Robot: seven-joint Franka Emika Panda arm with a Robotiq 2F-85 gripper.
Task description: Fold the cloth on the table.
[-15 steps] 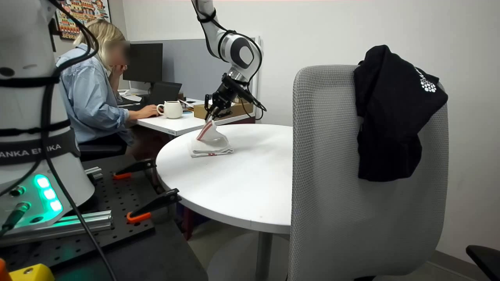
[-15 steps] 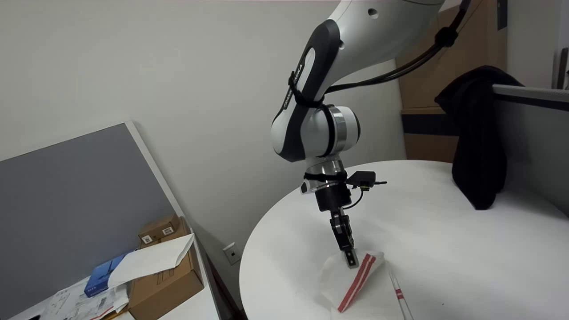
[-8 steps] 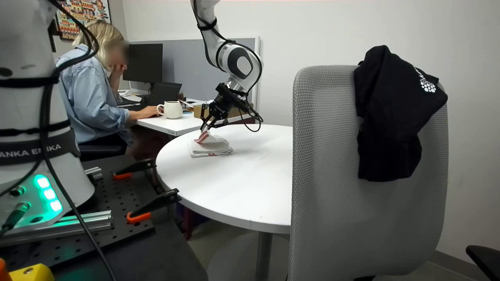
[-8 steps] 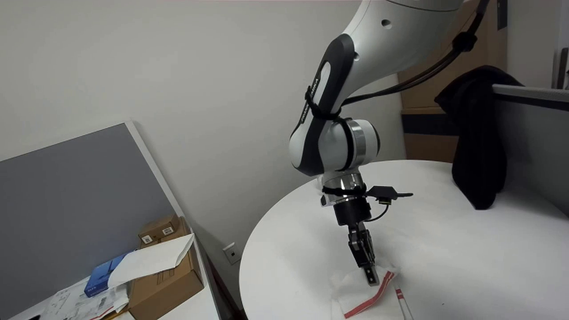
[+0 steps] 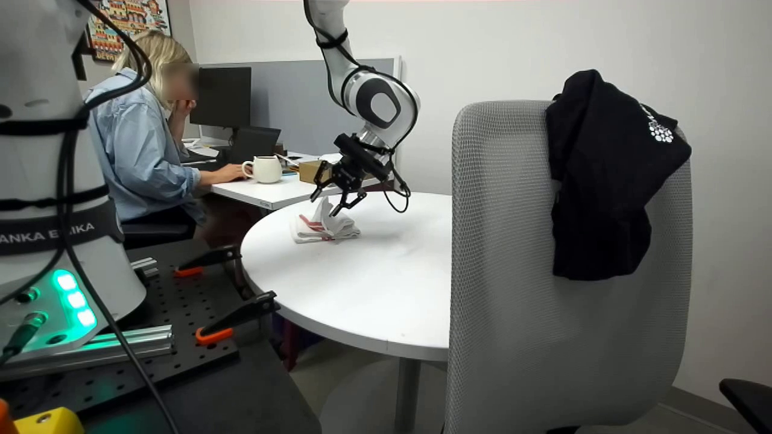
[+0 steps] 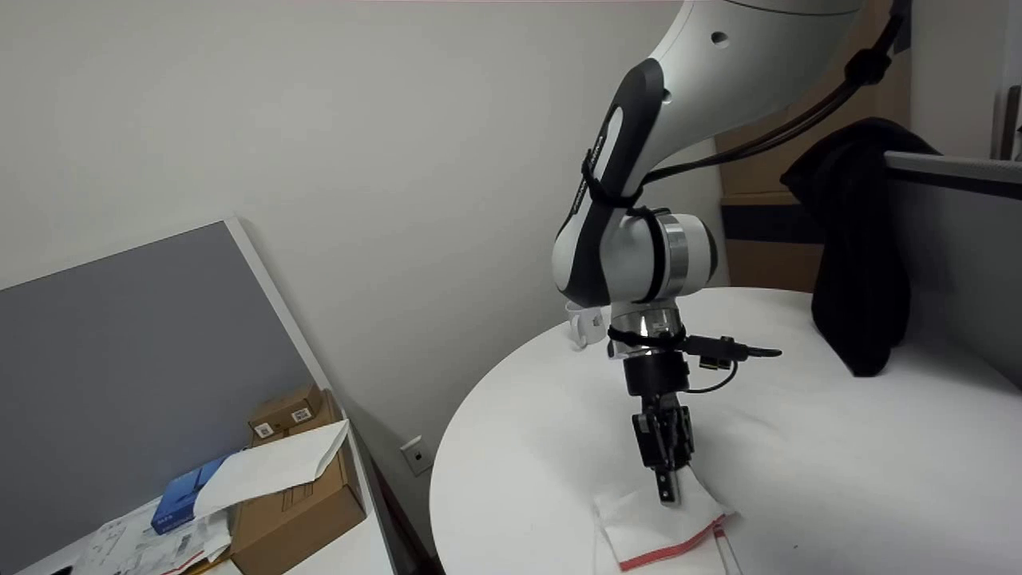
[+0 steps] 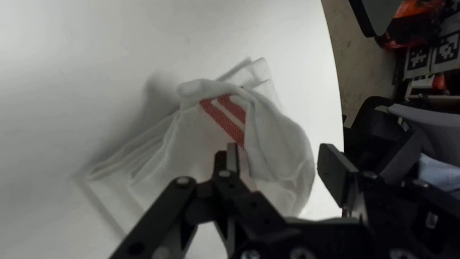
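On the round white table (image 5: 374, 289) lies the cloth (image 5: 329, 230), white with red stripes and folded in layers. Its top layer bulges up into a loose peak between the fingers of my gripper (image 5: 324, 207). In the wrist view the gripper (image 7: 280, 163) is open; the cloth (image 7: 212, 133) spreads below and between the fingers, with bare tabletop showing beside the right one. Whether the left finger (image 7: 232, 154) touches the fabric I cannot tell. An exterior view has the cloth (image 6: 663, 527) with its red-striped edge near the front, partly cut off by the frame.
A grey mesh chair (image 5: 506, 289) draped with a black garment (image 5: 609, 181) stands against the table. Behind is a desk with a mug (image 5: 265, 169) and a seated person (image 5: 142, 138). Cardboard boxes (image 6: 307, 511) sit on a surface beside the table.
The gripper went from shut on the cloth's lifted part to open, releasing it. It first came down, and shifted right in one exterior view. The striped edge has sunk lower.
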